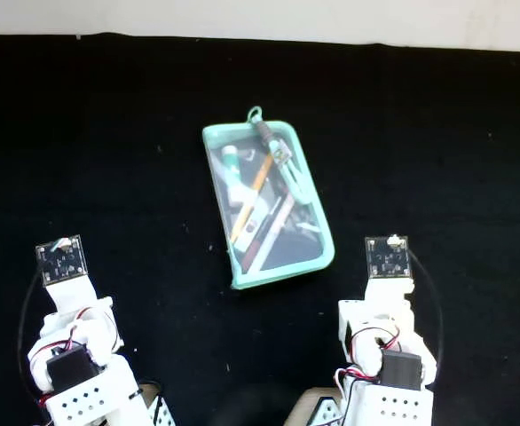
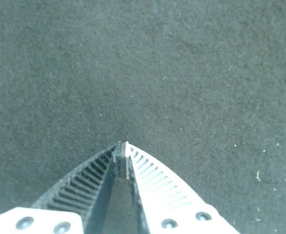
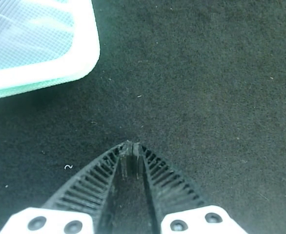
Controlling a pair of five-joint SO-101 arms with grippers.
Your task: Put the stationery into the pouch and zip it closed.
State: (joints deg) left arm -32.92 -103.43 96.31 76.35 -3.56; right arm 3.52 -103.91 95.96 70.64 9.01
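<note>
Mint-green pouch (image 1: pixel 278 273) flat on black cloth (image 1: pixel 109 133), stationery (image 1: pixel 251 195) inside behind clear face. Right gripper (image 3: pixel 132 144) near pouch's corner, fingers pressed together, empty. Left gripper (image 2: pixel 122 145) well apart from pouch, likewise clamped on nothing.

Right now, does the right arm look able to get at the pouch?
Probably yes. The right pincer, shut, sits above bare black cloth beside the near corner of the pouch, and nothing lies between them. The zipper pull at the far end would need a longer stretch.
</note>
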